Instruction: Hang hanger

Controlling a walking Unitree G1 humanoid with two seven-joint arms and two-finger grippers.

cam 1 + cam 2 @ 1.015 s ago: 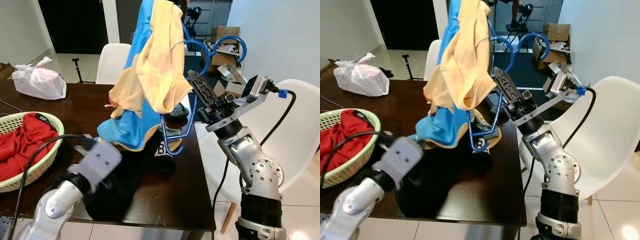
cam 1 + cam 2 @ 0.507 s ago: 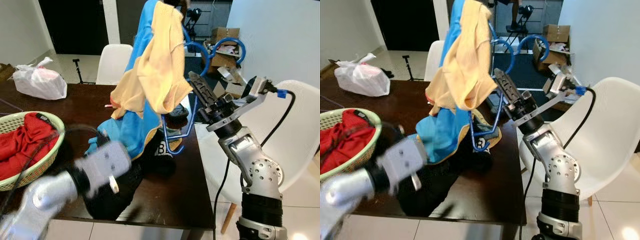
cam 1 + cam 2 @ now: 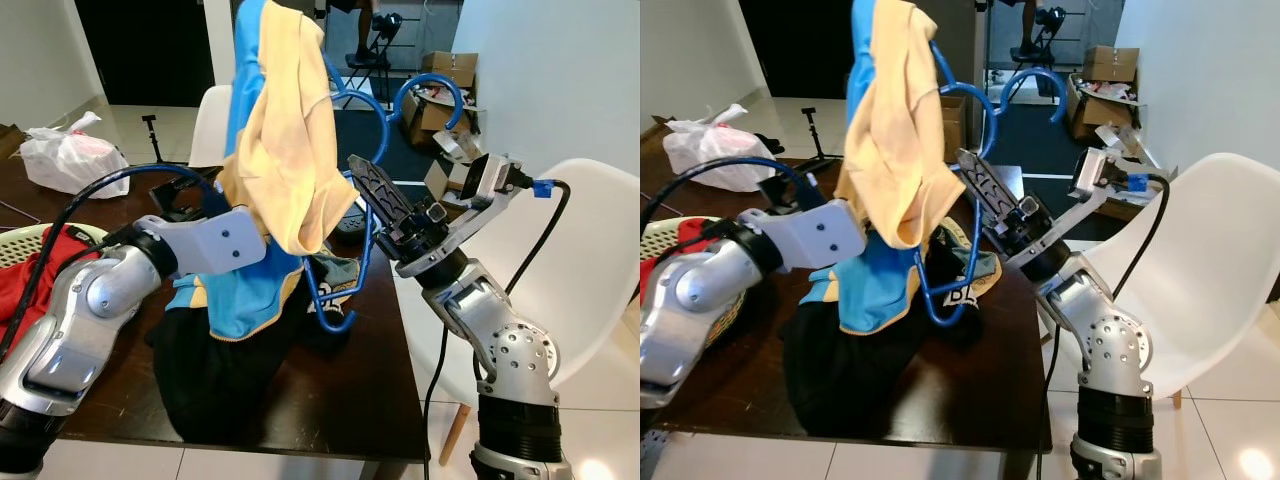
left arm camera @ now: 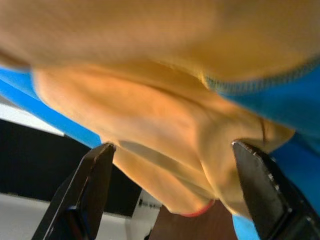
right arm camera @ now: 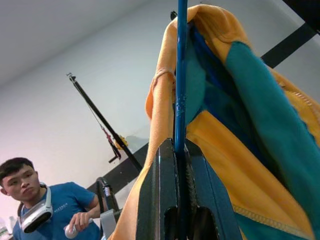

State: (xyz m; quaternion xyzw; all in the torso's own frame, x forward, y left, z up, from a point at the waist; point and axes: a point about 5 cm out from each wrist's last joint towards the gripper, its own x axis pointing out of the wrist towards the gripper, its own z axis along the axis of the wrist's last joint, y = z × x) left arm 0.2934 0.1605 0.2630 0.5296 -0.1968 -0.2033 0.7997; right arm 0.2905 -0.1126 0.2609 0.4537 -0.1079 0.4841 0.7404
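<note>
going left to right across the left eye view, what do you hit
white plastic bag → left arm → yellow and blue shirt → blue hanger → right gripper → white chair

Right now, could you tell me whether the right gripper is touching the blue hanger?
Touching. The right wrist view shows the right gripper with its fingers shut on the hanger rod, which runs straight up from between them.

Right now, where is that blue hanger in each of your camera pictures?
Left eye: blue hanger right of centre, beside the yellow and blue shirt.
Right eye: centre.
Left wrist: I can't make it out.
Right wrist: vertical bar, clamped by the right gripper.
Shared landmark: the shirt.
</note>
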